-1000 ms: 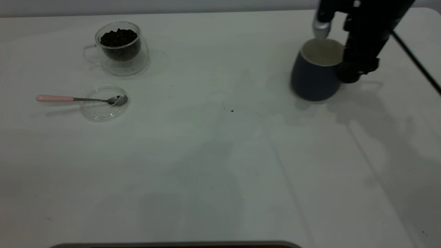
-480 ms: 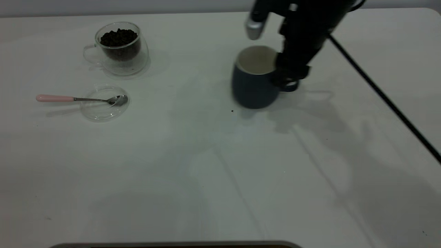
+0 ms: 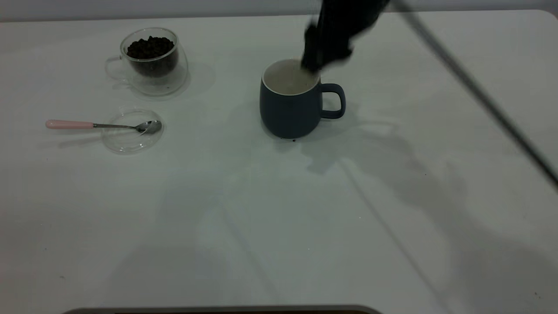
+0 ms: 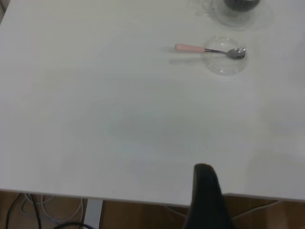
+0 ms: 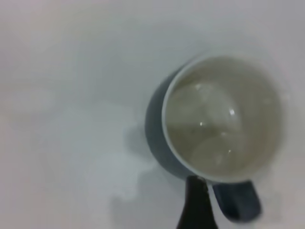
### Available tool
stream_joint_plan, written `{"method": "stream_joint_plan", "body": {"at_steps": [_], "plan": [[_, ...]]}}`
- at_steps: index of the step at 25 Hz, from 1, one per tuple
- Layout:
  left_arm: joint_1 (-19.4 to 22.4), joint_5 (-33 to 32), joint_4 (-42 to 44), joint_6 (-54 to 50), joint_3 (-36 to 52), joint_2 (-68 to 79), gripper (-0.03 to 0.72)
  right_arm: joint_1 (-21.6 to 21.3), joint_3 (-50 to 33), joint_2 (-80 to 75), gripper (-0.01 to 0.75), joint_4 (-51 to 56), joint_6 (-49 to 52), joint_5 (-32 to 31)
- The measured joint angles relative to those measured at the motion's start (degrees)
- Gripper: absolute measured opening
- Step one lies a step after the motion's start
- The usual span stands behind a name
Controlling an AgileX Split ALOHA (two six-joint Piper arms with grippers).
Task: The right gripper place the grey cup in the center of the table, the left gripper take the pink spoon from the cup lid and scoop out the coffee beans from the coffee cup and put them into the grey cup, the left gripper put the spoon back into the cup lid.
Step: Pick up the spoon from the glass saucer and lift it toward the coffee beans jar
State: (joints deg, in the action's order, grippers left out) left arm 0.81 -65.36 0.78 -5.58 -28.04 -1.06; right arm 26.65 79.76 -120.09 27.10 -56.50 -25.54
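One matte rounded grey cup (image 3: 291, 107) upright; right claw (image 3: 324, 46) blurred, grip unclear.

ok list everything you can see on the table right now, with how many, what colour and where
grey cup: one, dark blue-grey with off-white inside, empty, upright near the table's middle, handle toward the right arm's side.
coffee cup: one, clear glass, far left part of the table.
coffee beans: one heap, dark brown-black, inside the coffee cup.
cup lid: one, clear glass, in front of the coffee cup.
pink spoon: one, pink handle and metal bowl, bowl resting on the lid, handle pointing outward.
table: one, white.
right tool: black, above the grey cup's rim, not touching the handle.
left tool: black, by the table's near edge.
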Motion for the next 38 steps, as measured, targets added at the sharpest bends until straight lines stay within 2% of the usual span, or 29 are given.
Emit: {"method": "stream_joint_plan", "body": {"at_steps": [8, 11, 14, 20, 30, 33, 38], "plan": [[0.0, 0.0, 0.0, 0.0, 0.0, 0.0, 0.569, -1.5, 0.0, 25.0, 0.595, -14.0, 23.7, -25.8], [0.0, 0.0, 0.0, 0.0, 0.0, 0.0, 0.569, -1.5, 0.0, 32.6, 0.594, -17.2, 29.1, -36.2], [0.0, 0.0, 0.0, 0.0, 0.0, 0.0, 0.569, -1.5, 0.0, 37.9, 0.594, -18.1, 30.7, -43.6], [0.0, 0.0, 0.0, 0.0, 0.0, 0.0, 0.569, -1.5, -3.7, 46.6, 0.594, -18.8, 30.4, -45.1], [0.0, 0.0, 0.0, 0.0, 0.0, 0.0, 0.569, -1.8, -28.8, 71.8, 0.592, -16.8, 31.0, -45.3], [0.0, 0.0, 0.0, 0.0, 0.0, 0.0, 0.569, -4.7, -35.2, 82.6, 0.592, -16.4, 32.2, -45.1], [0.0, 0.0, 0.0, 0.0, 0.0, 0.0, 0.569, -12.9, -40.8, 97.7, 0.591, -15.4, 35.7, -44.1]]}}
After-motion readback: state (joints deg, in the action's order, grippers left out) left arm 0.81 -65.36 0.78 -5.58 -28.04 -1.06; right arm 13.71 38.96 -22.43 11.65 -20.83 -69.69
